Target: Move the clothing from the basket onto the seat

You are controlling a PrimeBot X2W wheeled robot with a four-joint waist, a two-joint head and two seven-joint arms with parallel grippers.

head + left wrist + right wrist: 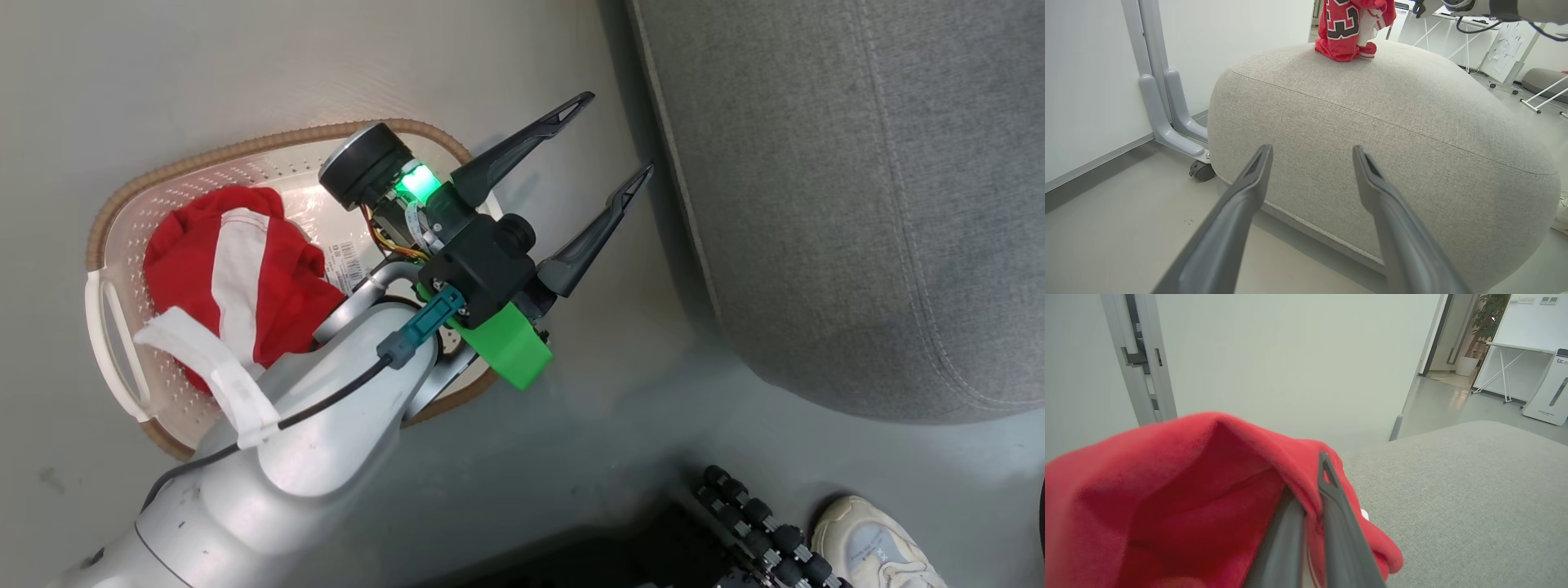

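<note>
The basket (245, 149) lies on the floor behind and beneath the base of the left gripper (618, 132). A red white-striped garment (269, 278) is heaped in the basket, well back from the fingertips. The left gripper's two fingers are spread wide with nothing between them, and their tips point at the grey seat (857, 204) just ahead without touching it. In the left wrist view, a lettered red garment (1345, 28) stands on the seat's top, far beyond the fingertips. The right gripper (1310, 490) has its fingers pinched together on this garment's red cloth. The cloth bunches to their left, and the seat's surface lies to their right.
</note>
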